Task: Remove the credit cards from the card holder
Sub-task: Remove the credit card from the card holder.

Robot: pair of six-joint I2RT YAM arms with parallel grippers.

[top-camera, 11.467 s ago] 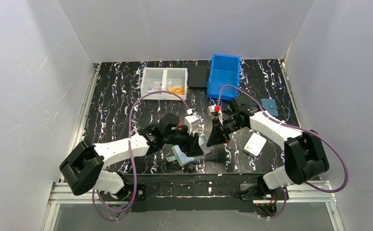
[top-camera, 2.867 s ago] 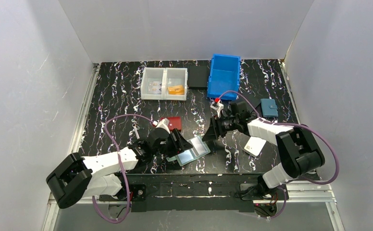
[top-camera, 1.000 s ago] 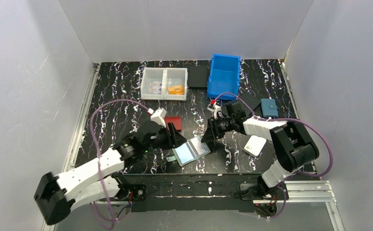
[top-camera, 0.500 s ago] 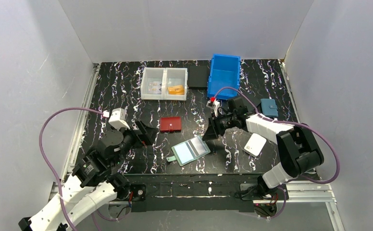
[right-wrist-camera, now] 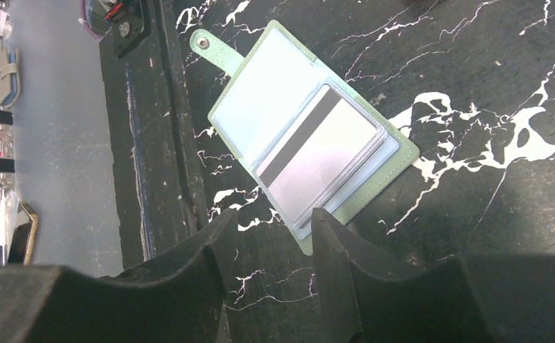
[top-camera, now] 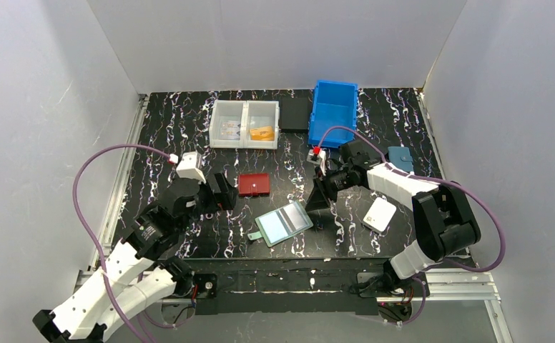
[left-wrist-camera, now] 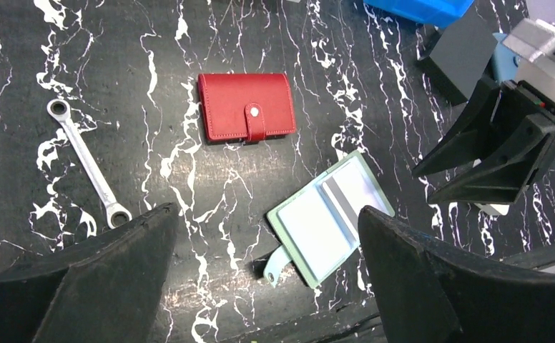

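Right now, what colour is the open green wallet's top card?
Silver-grey plastic card with black stripe; clearest in right wrist view.

Matt leather-like card holder [right-wrist-camera: 260,107]

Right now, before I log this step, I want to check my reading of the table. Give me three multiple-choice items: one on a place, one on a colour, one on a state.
1. Where is the red wallet?
A. stacked on the card holder
B. on the table, apart from the card holder and farther back
C. held in a claw

2. What colour is the open card holder's cover?
A. sage green
B. white
C. orange

3. How does the left claw stand?
A. shut on a card
B. shut on the red wallet
C. open, holding nothing

Answers:
1 B: the left wrist view shows bare table between the two.
2 A: a green edge and tab frame the clear pockets.
3 C: its fingers stand wide apart with nothing between them.
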